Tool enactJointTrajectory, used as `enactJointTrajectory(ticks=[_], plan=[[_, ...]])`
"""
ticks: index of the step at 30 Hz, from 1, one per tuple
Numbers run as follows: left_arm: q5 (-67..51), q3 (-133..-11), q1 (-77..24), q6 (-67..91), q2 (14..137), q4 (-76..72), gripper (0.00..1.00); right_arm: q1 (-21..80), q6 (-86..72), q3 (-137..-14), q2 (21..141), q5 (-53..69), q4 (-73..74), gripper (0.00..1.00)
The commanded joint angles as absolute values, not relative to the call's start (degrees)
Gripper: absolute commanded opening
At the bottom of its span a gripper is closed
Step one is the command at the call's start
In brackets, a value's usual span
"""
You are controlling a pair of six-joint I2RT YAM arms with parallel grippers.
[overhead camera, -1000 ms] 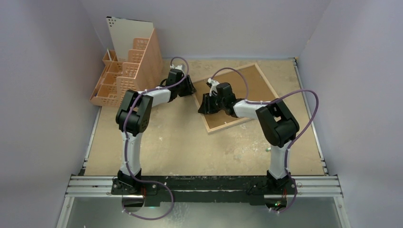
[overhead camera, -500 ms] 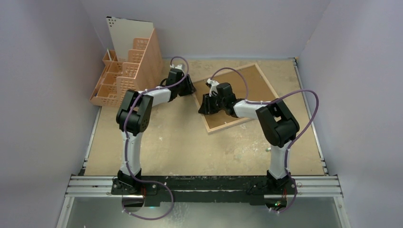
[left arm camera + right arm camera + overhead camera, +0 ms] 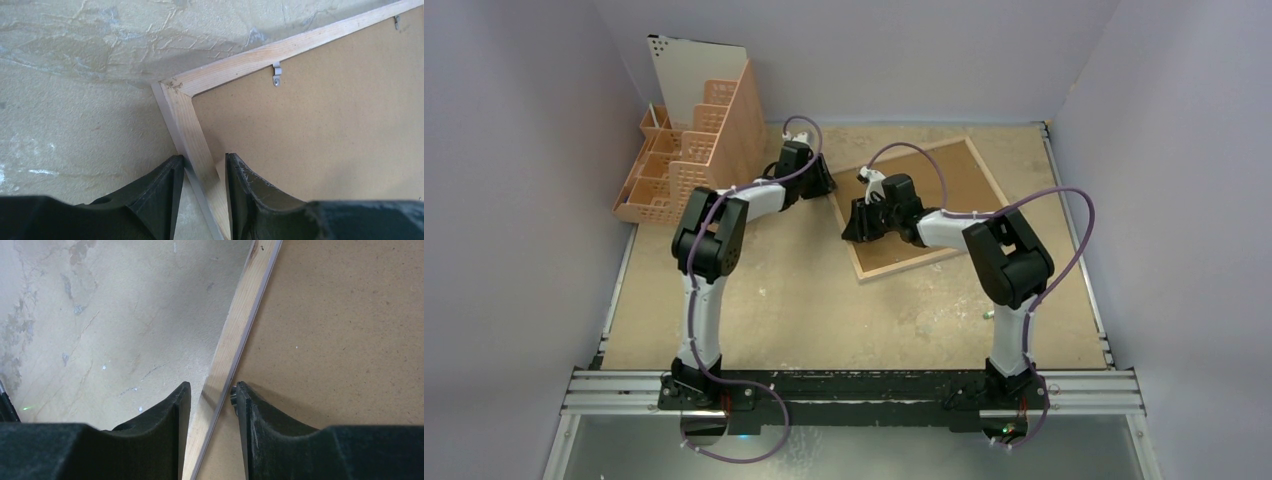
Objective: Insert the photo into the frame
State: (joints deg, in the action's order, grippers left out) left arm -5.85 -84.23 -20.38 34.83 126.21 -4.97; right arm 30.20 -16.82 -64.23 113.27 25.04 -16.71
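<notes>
top view: the frame [image 3: 906, 262] lies face down and skewed on the far middle of the table [image 3: 824, 310], with its brown backing board [image 3: 959, 185] facing up. the left gripper [image 3: 820, 186] is at the frame's left corner. the right gripper [image 3: 854, 224] is further along the same left edge. both sets of fingers are hidden under the wrists. an orange basket organiser [image 3: 689, 150] stands far left with a white sheet [image 3: 696, 68] upright in it; whether this is the photo cannot be told.

left wrist view: the left gripper [image 3: 202, 195] straddles the light wood rim of the frame [image 3: 197, 130] just below its corner. one finger is over the table [image 3: 75, 75], the other over the backing board [image 3: 325, 135]. the gap is narrow; actual pinching cannot be told. a metal clip [image 3: 276, 75] sits on the rim.

right wrist view: the right gripper [image 3: 212, 400] straddles the rim of the frame [image 3: 235, 335] the same way, fingers narrow, with the table [image 3: 100, 315] on one side and the backing board [image 3: 350, 330] on the other. shadow hides whether they touch.
</notes>
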Motion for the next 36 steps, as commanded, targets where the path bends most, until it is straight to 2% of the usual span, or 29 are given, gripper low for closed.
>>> enactJointTrajectory(ticks=[1,14,20,25,30,36], plan=[[-2.61,-83.76,-20.21,33.26,131.99,3.39,0.39,31.73,-15.88,-59.51,117.35,27.63,-5.05,0.42],[-2.16,-85.68,-20.21,33.5,134.21,5.1,0.39,33.04,-13.63,-59.79,118.87,30.47,-3.89,0.42],[-1.19,-84.26,-20.21,32.96,131.95,5.16,0.41,33.0,-17.93,-61.58,112.08,22.11,-6.14,0.49],[-0.14,-81.41,-20.21,31.04,125.96,4.05,0.53,32.52,-23.24,-64.23,104.3,12.48,-7.59,0.58],[1.75,-80.6,-20.21,27.07,121.03,3.68,0.69,30.17,-31.79,-60.3,94.26,0.84,-9.27,0.62],[1.61,-83.28,-20.21,19.8,119.24,0.93,0.76,27.77,-40.51,-52.34,83.63,-10.88,-2.19,0.68]])
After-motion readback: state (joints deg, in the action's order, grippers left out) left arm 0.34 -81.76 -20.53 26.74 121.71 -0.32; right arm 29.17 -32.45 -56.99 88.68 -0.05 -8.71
